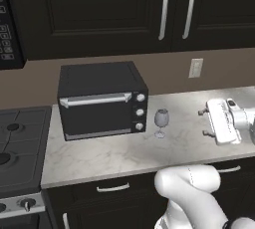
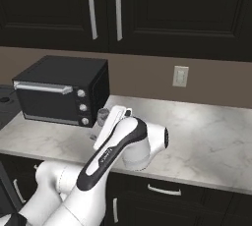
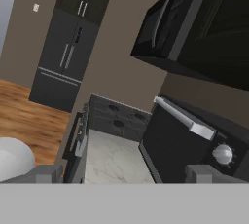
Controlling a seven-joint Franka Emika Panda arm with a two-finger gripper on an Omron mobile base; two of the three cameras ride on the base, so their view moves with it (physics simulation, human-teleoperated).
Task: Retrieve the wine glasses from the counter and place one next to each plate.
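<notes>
One wine glass (image 1: 161, 122) stood upright mid-frame on the counter (image 1: 114, 153), just right of the toaster oven (image 1: 101, 100); the gripper (image 1: 203, 123), fingers apart, hovered at frame right, empty.

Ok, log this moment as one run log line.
phase: approach | gripper: open, empty, right of wine glass | wine glass: upright on counter beside toaster oven

Marbled white-grey counter (image 1: 114, 156) spans frame centre to right edge. Black toaster oven (image 1: 101, 99) stands on it, centre left. One wine glass (image 1: 161, 119) stands upright just right of the oven, apart from it.
</notes>
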